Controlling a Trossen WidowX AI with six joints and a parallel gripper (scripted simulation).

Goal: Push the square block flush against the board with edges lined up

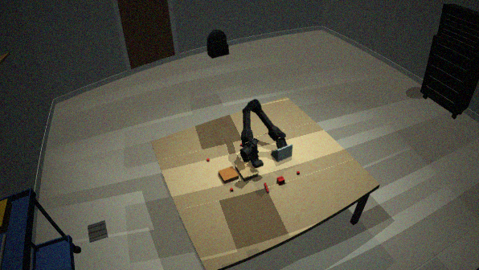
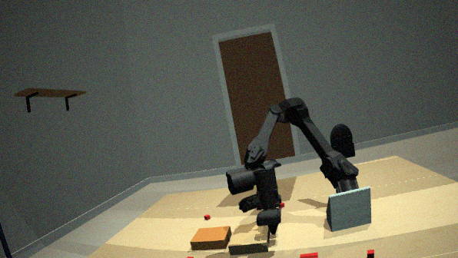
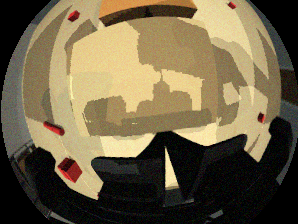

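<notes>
The square block (image 1: 228,174) (image 2: 211,237) is orange and lies flat on the table (image 1: 321,189). The board (image 1: 247,173) (image 2: 247,249) is a low tan slab just to the block's right; from these views I cannot tell whether they touch. My gripper (image 1: 257,164) (image 2: 273,229) (image 3: 162,132) is shut and empty. It points down at the board's end that is far from the block. I cannot tell whether the fingertips touch the board. In the wrist view the block sits at the top, ahead of the fingers.
A grey-blue box (image 1: 282,153) (image 2: 349,209) stands at the arm's base to the right. Small red pieces (image 1: 280,180) (image 1: 265,186) (image 1: 298,173) lie scattered on the table, some close to the board's right. The table's front edge lies well away from the parts.
</notes>
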